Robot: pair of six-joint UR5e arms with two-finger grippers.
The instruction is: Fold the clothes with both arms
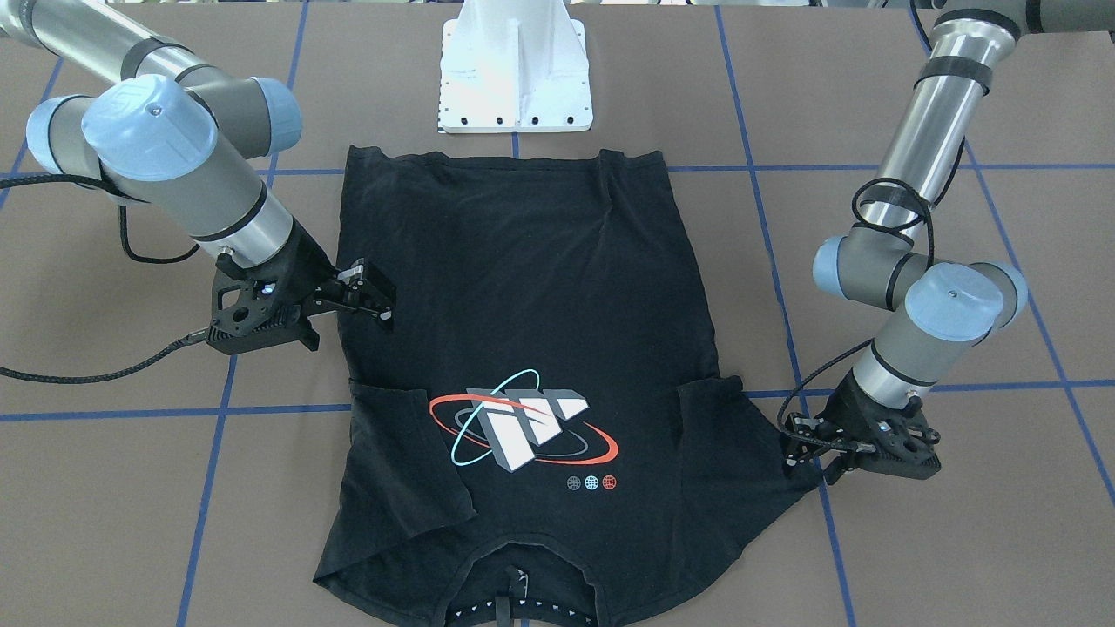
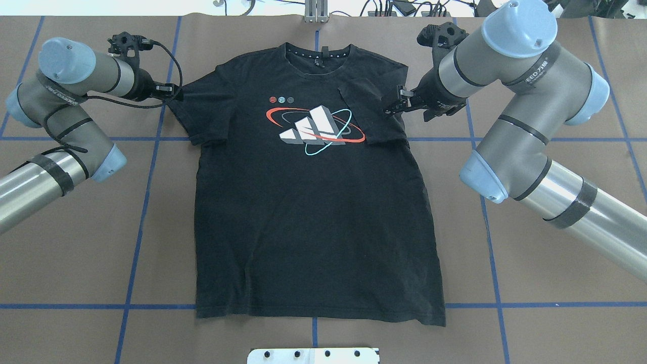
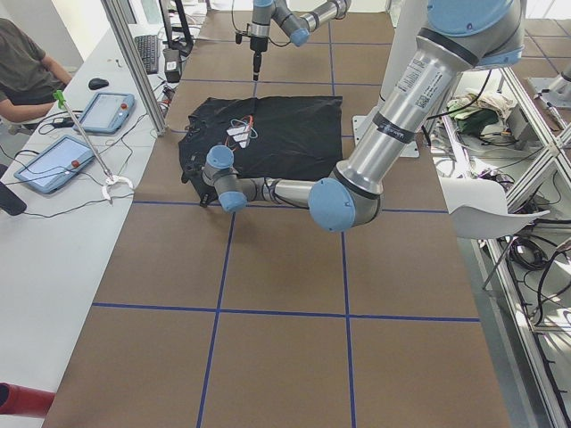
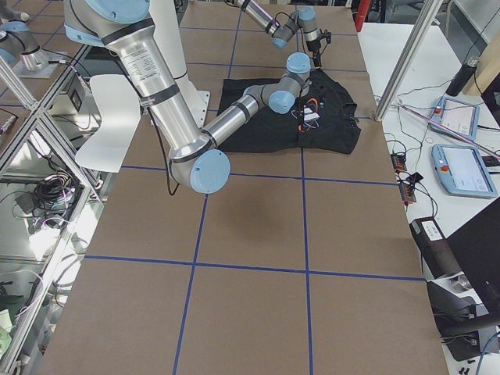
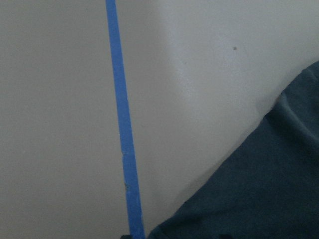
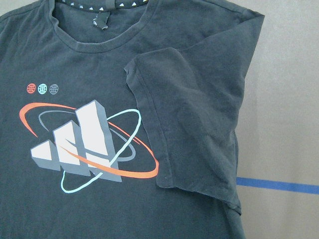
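t-shirt (image 2: 313, 217) laid flat on table (image 2: 76, 253), right sleeve (image 2: 371, 114) folded in; right gripper (image 2: 393, 102) held above it, jaws seemingly apart. left gripper (image 2: 172, 91) at left sleeve (image 2: 202, 108), jaws cannot be told. judged next: that sleeve pinched, carried inward.

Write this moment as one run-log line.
T-shirt: flat, right-side sleeve folded in | right pincer: open, raised near it | left pincer: at left-side sleeve, grip unclear
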